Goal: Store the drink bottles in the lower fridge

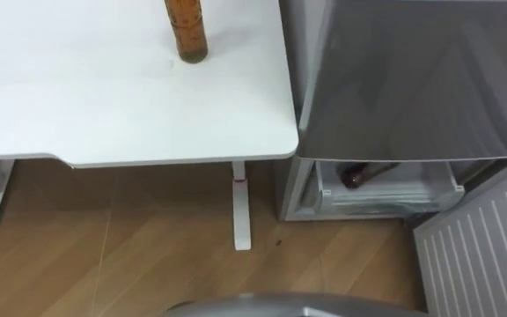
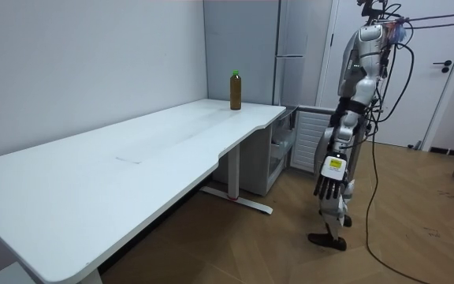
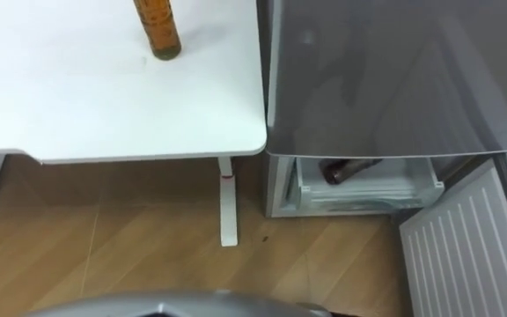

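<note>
Bottle (image 1: pixel 187 31) upright on tabletop (image 1: pixel 104 106); 2nd bottle (image 1: pixel 356 175) lies in lower fridge drawer (image 1: pixel 385 195). Left hand (image 2: pixel 327 185) hangs at side, fingers released, holding nothing.

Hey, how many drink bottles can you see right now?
2. One brown bottle stands upright on the white table, near its corner. One dark bottle lies in the open lower fridge drawer. Others may be hidden deeper in that drawer.

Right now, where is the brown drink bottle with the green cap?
The brown bottle stands upright on the white table, near its end beside the grey fridge, left of it in the eye views.
</note>
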You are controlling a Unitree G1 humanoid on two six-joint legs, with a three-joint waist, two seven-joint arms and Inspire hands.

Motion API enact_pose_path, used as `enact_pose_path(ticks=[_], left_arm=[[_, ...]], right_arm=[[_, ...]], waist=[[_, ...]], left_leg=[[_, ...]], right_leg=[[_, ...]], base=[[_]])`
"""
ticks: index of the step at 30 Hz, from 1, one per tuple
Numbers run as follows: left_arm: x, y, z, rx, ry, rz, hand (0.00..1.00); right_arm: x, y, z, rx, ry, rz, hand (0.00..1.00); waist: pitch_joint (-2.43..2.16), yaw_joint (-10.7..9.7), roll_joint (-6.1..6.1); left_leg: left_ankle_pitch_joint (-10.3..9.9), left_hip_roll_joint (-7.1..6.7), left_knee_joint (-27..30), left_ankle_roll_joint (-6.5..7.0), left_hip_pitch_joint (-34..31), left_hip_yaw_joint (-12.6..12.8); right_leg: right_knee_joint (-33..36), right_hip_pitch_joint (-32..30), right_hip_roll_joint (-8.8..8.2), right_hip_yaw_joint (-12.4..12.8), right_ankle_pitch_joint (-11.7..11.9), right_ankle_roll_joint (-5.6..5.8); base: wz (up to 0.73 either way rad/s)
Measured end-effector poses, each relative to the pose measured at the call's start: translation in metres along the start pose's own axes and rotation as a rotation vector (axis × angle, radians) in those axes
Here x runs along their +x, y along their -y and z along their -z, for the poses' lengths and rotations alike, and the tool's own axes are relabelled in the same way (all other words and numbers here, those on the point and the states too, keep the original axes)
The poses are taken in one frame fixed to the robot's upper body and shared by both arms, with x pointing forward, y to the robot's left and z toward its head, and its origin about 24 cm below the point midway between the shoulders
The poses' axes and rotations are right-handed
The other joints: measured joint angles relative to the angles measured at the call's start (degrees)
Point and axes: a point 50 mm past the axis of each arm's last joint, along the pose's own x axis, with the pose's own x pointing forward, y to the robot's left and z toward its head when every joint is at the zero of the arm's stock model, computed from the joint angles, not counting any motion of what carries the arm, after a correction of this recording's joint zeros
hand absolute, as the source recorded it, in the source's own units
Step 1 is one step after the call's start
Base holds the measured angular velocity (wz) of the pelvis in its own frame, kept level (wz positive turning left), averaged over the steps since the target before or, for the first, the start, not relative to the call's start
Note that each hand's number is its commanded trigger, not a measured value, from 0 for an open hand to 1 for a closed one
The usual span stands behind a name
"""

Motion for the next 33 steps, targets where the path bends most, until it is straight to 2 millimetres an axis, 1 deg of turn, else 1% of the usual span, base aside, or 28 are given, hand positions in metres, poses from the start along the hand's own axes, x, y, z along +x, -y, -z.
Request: enact_pose_path(ticks=[5,8,11,13,14,15,16,17,19,20,22,23,24,25,26,27,28,29,30,32,33], left_arm=[[-0.001,0.001,-0.017,-0.058,0.065,-0.063,0.0],[-0.002,-0.003,-0.028,-0.16,0.117,-0.109,0.0],[-0.004,-0.014,-0.038,-0.267,0.153,-0.177,0.0],[-0.01,-0.024,-0.055,-0.332,0.241,-0.253,0.0],[-0.011,-0.026,-0.058,-0.345,0.258,-0.268,0.0],[-0.014,-0.031,-0.067,-0.367,0.299,-0.299,0.0],[-0.019,-0.035,-0.078,-0.391,0.352,-0.33,0.0],[-0.022,-0.037,-0.084,-0.403,0.383,-0.343,0.0],[-0.04,-0.046,-0.113,-0.46,0.547,-0.395,0.0],[-0.046,-0.048,-0.121,-0.47,0.593,-0.404,0.0],[-0.071,-0.053,-0.149,-0.519,0.76,-0.413,0.0],[-0.077,-0.054,-0.155,-0.531,0.803,-0.412,0.0],[-0.088,-0.056,-0.163,-0.534,0.869,-0.423,0.0],[-0.09,-0.059,-0.162,-0.499,0.876,-0.456,0.0],[-0.092,-0.058,-0.163,-0.499,0.883,-0.453,0.0],[-0.098,-0.058,-0.168,-0.492,0.916,-0.453,0.0],[-0.105,-0.058,-0.172,-0.464,0.951,-0.467,0.0],[-0.108,-0.059,-0.173,-0.45,0.961,-0.477,0.0],[-0.112,-0.06,-0.173,-0.443,0.98,-0.477,0.0],[-0.118,-0.058,-0.177,-0.436,1.014,-0.45,0.0],[-0.13,-0.058,-0.184,-0.46,1.074,-0.42,0.0]], right_arm=[[0.0,-0.001,-0.001,0.003,0.009,0.014,0.0],[0.0,-0.002,-0.004,0.002,0.033,0.022,0.0],[0.0,-0.002,-0.004,0.002,0.043,0.026,0.0],[0.0,-0.004,-0.004,0.002,0.05,0.028,0.0],[0.0,-0.003,-0.004,0.003,0.049,0.028,0.0],[0.0,-0.003,-0.004,0.005,0.051,0.026,0.0],[0.0,-0.004,-0.005,0.002,0.055,0.024,0.0],[0.0,-0.004,-0.005,-0.002,0.059,0.02,0.0],[0.0,-0.007,-0.006,-0.001,0.07,0.001,0.0],[0.0,-0.007,-0.007,-0.005,0.074,-0.003,0.0],[0.0,-0.008,-0.008,-0.015,0.086,-0.017,0.0],[0.0,-0.008,-0.008,-0.016,0.089,-0.021,0.0],[0.0,-0.008,-0.007,-0.017,0.09,-0.025,0.0],[0.0,-0.008,-0.009,-0.017,0.1,-0.027,0.0],[0.0,-0.008,-0.007,-0.016,0.099,-0.028,0.0],[0.0,-0.007,-0.004,-0.014,0.088,-0.027,0.0],[0.0,-0.009,-0.004,-0.019,0.086,-0.031,0.0],[0.001,-0.01,-0.006,-0.022,0.091,-0.036,0.0],[0.001,-0.012,-0.009,-0.025,0.103,-0.043,0.0],[0.001,-0.014,-0.01,-0.037,0.107,-0.053,0.0],[0.001,-0.015,-0.012,-0.043,0.108,-0.059,0.0]], waist=[[-0.03,0.27,0.01],[-0.1,0.52,0.1],[-0.16,0.8,0.17],[-0.21,0.81,0.11],[-0.17,0.78,0.0],[-0.35,0.77,0.3],[-0.32,0.77,0.21],[-0.34,0.73,0.2],[-0.35,0.67,-0.06],[-0.46,0.65,0.11],[-0.44,0.61,0.05],[-0.43,0.63,0.04],[-0.36,0.62,-0.08],[-0.38,0.02,0.13],[-0.31,0.05,0.04],[0.01,0.49,-0.11],[-0.05,0.77,-0.41],[0.0,0.81,-0.52],[0.12,0.79,-0.57],[0.12,0.73,-0.55],[0.11,0.59,-0.62]], left_leg=[[0.0,0.01,-0.05,0.0,0.08,0.06],[0.01,0.08,-0.2,-0.02,0.28,0.41],[0.07,0.19,-1.08,-0.12,1.21,1.03],[0.14,0.14,-1.15,-0.18,1.28,0.99],[0.14,0.12,-1.18,-0.17,1.36,0.99],[0.16,0.09,-1.17,-0.18,1.77,1.05],[0.23,0.05,-1.23,-0.21,1.94,1.1],[0.23,0.06,-1.19,-0.21,1.94,1.09],[0.23,0.1,-1.51,-0.22,1.71,1.04],[0.23,0.11,-1.55,-0.22,1.7,1.07],[0.23,0.12,-1.52,-0.23,1.77,1.08],[0.25,0.12,-1.51,-0.25,1.89,1.08],[0.27,0.12,-1.49,-0.28,1.9,1.12],[0.28,0.11,-1.29,-0.28,1.87,0.97],[0.28,0.11,-1.15,-0.28,1.82,0.92],[0.28,0.12,-1.04,-0.29,1.59,0.84],[0.29,0.14,-0.97,-0.29,0.99,0.7],[0.3,0.14,-0.98,-0.29,0.77,0.68],[0.33,0.15,-0.96,-0.27,0.54,0.62],[0.33,0.13,-0.6,-0.26,0.26,0.09],[0.33,0.13,-0.36,-0.26,0.02,-0.21]], right_leg=[[-0.03,-0.05,0.06,0.01,0.01,0.0],[-0.06,0.03,0.14,0.22,0.01,-0.01],[-0.02,0.11,0.28,1.06,0.05,-0.06],[-0.03,0.13,0.29,1.19,0.1,-0.13],[-0.02,0.15,0.28,1.23,0.1,-0.13],[0.01,0.19,0.28,1.53,0.1,-0.13],[0.01,0.2,0.28,1.63,0.11,-0.14],[0.02,0.2,0.28,1.61,0.11,-0.14],[0.0,0.12,0.32,1.55,0.12,-0.15],[0.0,0.11,0.36,1.67,0.12,-0.15],[-0.05,0.11,0.39,1.73,0.13,-0.16],[-0.05,0.11,0.39,1.78,0.13,-0.16],[-0.05,0.11,0.41,1.82,0.13,-0.17],[-0.15,0.11,0.41,1.78,0.13,-0.17],[-0.15,0.1,0.41,1.8,0.13,-0.17],[-0.15,-0.04,0.4,1.68,0.14,-0.18],[-0.13,-0.6,0.4,1.66,0.16,-0.22],[-0.14,-0.85,0.41,1.65,0.2,-0.28],[-0.21,-1.0,0.41,1.61,0.29,-0.34],[-0.18,-0.89,0.41,1.6,0.38,-0.36],[-0.19,-0.92,0.43,1.68,0.44,-0.41]], base=[[0.0],[-0.03],[-0.15],[0.0],[-0.04],[-0.07],[-0.07],[0.0],[0.0],[0.0],[0.0],[0.0],[0.0],[0.0],[0.06],[0.07],[0.04],[0.0],[0.05],[0.14],[0.1]])
